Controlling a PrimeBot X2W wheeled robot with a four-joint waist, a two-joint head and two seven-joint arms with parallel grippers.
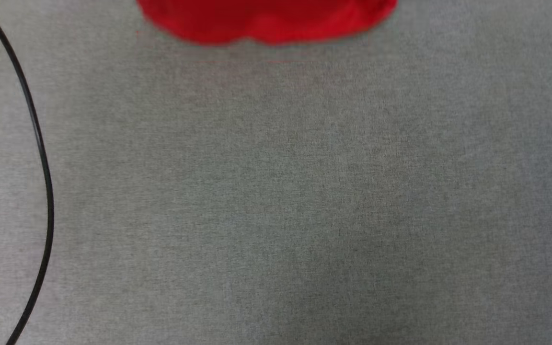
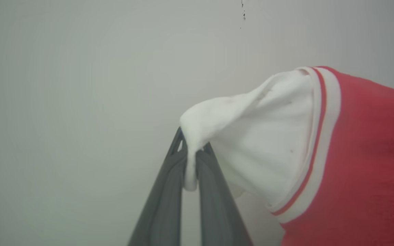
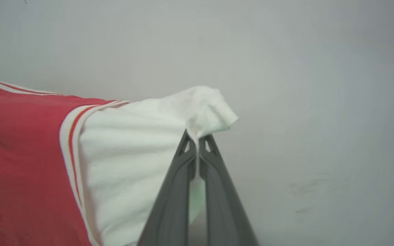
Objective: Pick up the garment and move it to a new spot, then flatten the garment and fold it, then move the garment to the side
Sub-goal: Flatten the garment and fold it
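Observation:
The garment's red lower edge (image 1: 266,21) hangs into the top of the head view, above the grey cloth surface. In the left wrist view my left gripper (image 2: 191,150) is shut on a pinch of the white sleeve (image 2: 268,136); the striped trim and red body (image 2: 364,164) stretch off to the right. In the right wrist view my right gripper (image 3: 196,141) is shut on the other white sleeve (image 3: 142,143), with the red body (image 3: 19,164) to the left. The garment is held up between both grippers in front of a pale wall.
A grey fabric-covered table (image 1: 276,201) lies under the garment. A black cable (image 1: 41,158) curves down the left side of it. A pale wall (image 2: 80,85) stands behind the grippers.

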